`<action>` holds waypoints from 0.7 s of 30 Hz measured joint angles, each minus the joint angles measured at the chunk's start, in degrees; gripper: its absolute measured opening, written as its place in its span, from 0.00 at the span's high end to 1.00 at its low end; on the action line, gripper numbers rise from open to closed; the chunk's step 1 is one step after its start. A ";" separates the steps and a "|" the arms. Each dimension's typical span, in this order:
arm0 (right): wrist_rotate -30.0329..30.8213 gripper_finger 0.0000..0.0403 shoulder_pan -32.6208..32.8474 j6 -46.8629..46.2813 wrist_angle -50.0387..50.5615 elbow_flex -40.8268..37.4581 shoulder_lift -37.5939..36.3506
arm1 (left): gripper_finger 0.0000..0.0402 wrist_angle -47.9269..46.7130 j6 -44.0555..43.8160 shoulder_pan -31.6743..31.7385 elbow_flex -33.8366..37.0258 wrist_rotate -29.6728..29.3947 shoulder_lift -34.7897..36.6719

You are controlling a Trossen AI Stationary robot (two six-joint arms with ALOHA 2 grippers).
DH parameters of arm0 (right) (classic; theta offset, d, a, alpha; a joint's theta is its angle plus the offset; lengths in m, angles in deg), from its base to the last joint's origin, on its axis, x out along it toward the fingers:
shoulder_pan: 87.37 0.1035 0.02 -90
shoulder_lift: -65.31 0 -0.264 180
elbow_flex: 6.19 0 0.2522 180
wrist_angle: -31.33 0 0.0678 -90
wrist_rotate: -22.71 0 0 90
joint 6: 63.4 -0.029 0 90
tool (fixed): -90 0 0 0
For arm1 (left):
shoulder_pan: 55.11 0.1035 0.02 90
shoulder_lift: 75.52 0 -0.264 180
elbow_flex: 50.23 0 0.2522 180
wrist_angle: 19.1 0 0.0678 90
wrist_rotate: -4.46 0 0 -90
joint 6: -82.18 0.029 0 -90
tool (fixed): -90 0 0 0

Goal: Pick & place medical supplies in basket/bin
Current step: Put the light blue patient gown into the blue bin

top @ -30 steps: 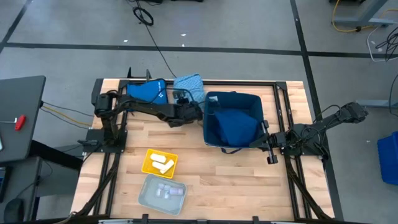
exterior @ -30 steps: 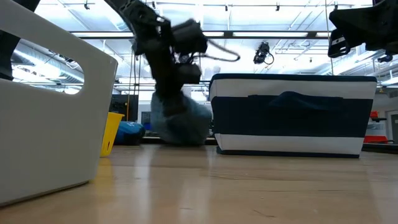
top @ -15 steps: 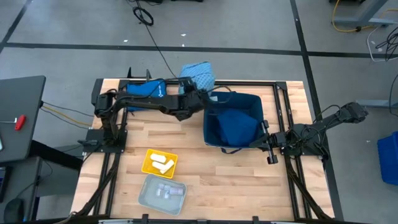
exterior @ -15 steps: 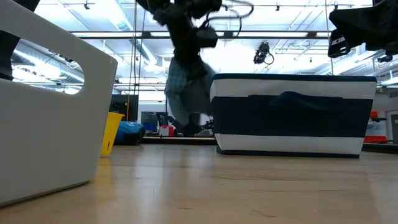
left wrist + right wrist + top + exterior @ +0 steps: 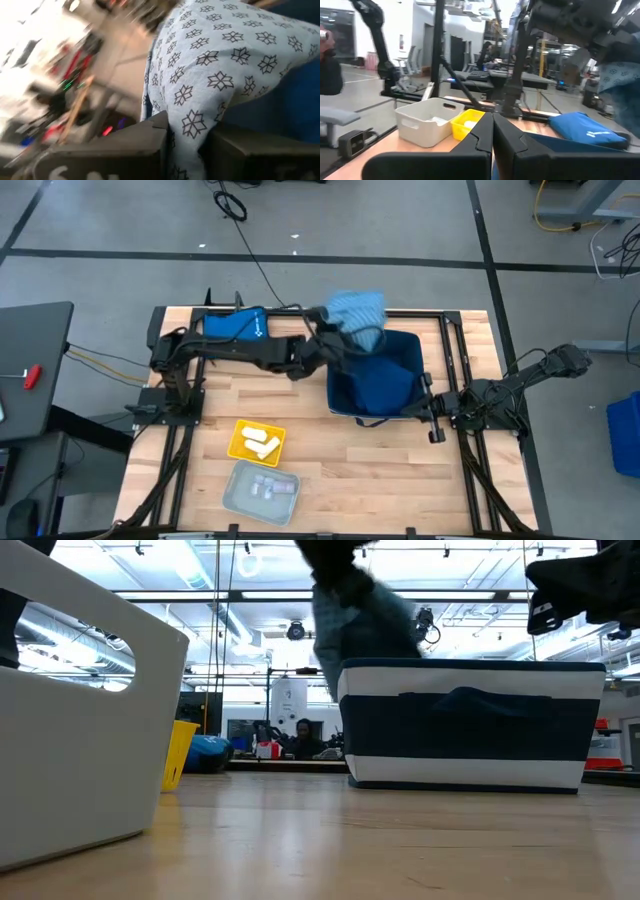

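A folded teal cloth printed with dark snowflake motifs (image 5: 357,309) has been lifted from the tabletop at the far side and carried rightward within the last second, and is now held above the far-left corner of the navy fabric basket with a white band (image 5: 335,393). The left gripper (image 5: 186,141) is clamped shut on the cloth, which is seen bunched between its dark fingers (image 5: 127,150) in the left wrist view. A release into the basket is judged to be the step at hand; a dark blue cloth (image 5: 380,380) is already lying inside.

The right gripper (image 5: 437,426) is kept shut and empty just beside the basket's near-right corner. White tubes in the small yellow tray (image 5: 238,447) and clear vials in the grey-white bin (image 5: 232,492) are left untouched near the table's near-left edge.

In the low view the cloth is blurred and the left gripper cut off at the top.
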 joint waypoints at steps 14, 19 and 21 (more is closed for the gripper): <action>1.15 1.00 3.46 1.38 10.96 5.38 -1.66 | 0.93 6.59 -3.04 -6.79 -0.02 18.53 -1.05; 2.21 1.00 6.35 2.19 17.66 9.71 -1.95 | 0.93 6.06 -4.97 -4.85 0.65 19.16 -4.02; 2.42 1.00 7.55 2.19 19.34 10.69 -1.99 | 0.93 5.85 -5.93 -3.88 0.68 18.96 -6.19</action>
